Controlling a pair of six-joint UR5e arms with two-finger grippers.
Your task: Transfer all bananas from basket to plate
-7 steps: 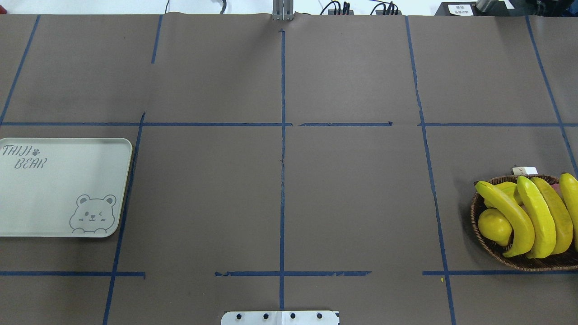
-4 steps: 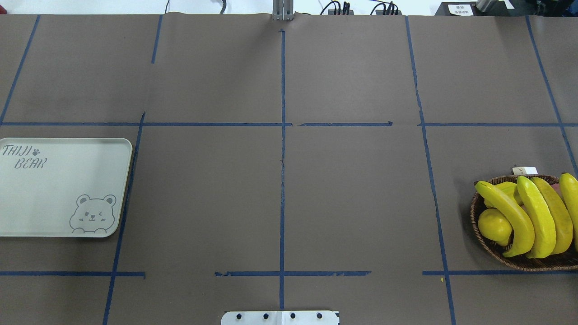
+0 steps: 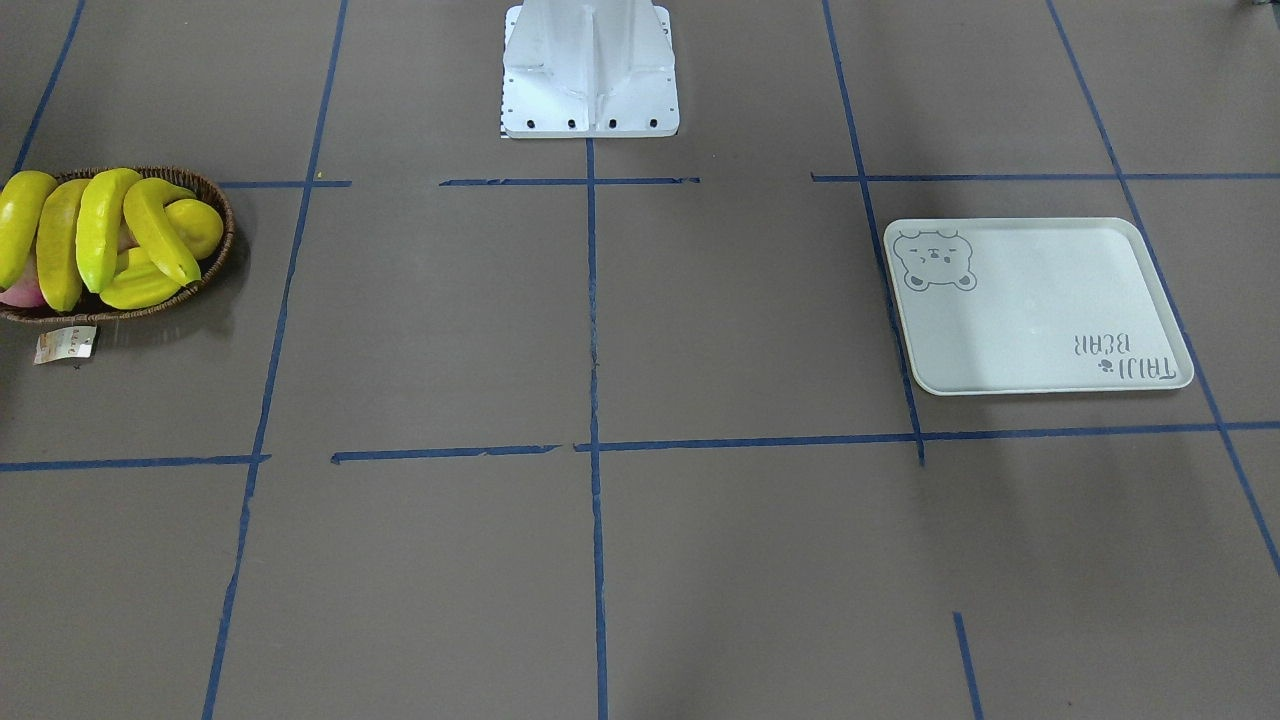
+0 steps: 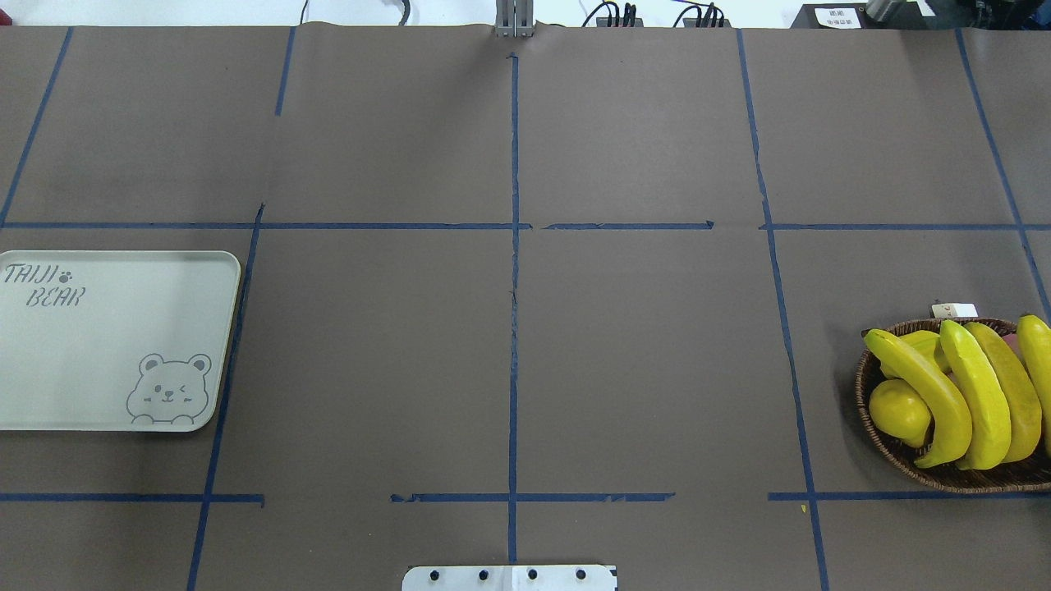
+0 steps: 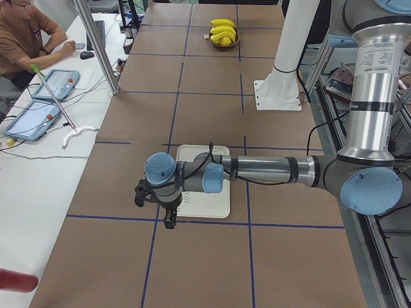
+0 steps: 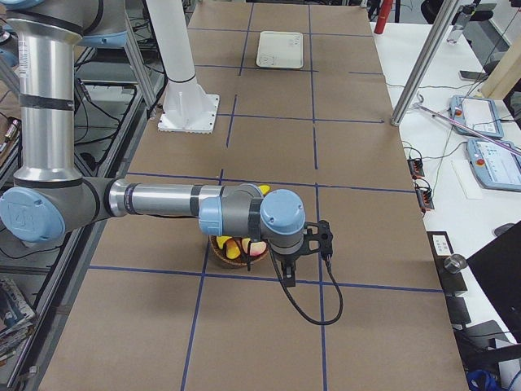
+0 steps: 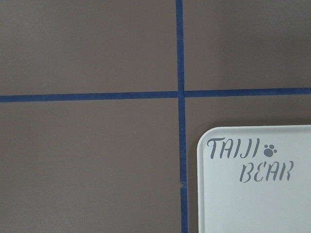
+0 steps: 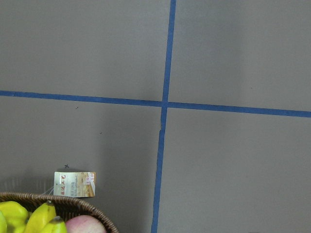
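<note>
Four bananas [image 4: 977, 394] heaped in the basket [image 4: 952, 478] at the right edge of the overhead view, lower half, lying side by side and partly over a lemon [image 4: 899, 412]. Paper tag [image 4: 954, 310] flat on the table [image 4: 640, 345], just above the basket's rim in that view. Plate [image 4: 98, 353] at the left edge of the same view, bear drawing in its lower right corner and lettering at upper left, well apart from the basket with the middle of the table between. Left tool [image 5: 156, 204] visible only in the left side view, centre-left of the frame, hanging above the table at the plate's left edge; cannot tell whether wide or narrow. Right tool [image 6: 309, 248] visible only in the right side view, near the centre of the frame, just right of the basket and above the table; cannot tell its opening either.
</note>
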